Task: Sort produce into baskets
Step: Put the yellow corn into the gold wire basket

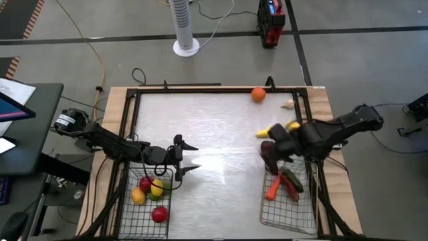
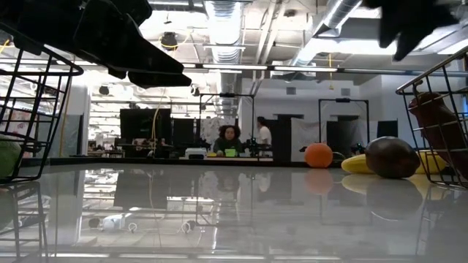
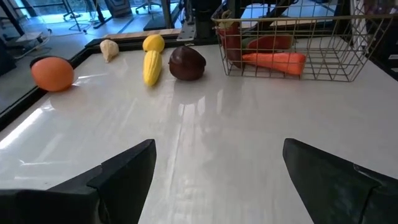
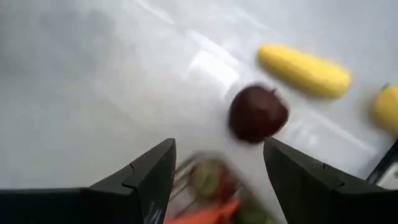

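Note:
My right gripper (image 4: 217, 167) hangs open, pointing steeply down, above the far end of the right basket (image 1: 287, 213) and close to a dark plum (image 4: 258, 113) that rests on the table. Nothing is between its fingers. Corn (image 4: 305, 70) and a lemon (image 4: 388, 109) lie just beyond the plum. An orange (image 1: 258, 94) and garlic (image 1: 287, 104) sit near the far edge. A carrot (image 3: 273, 60), a red pepper and green pieces lie in the right basket. My left gripper (image 1: 190, 156) waits open beside the left basket (image 1: 148, 213), which holds apples, a lemon, an orange fruit and a lime.
A raised dark frame (image 1: 134, 100) runs round the white tabletop. The middle of the table between the two grippers (image 1: 227, 134) is bare. In the low view the room beyond shows people at desks (image 2: 229, 140).

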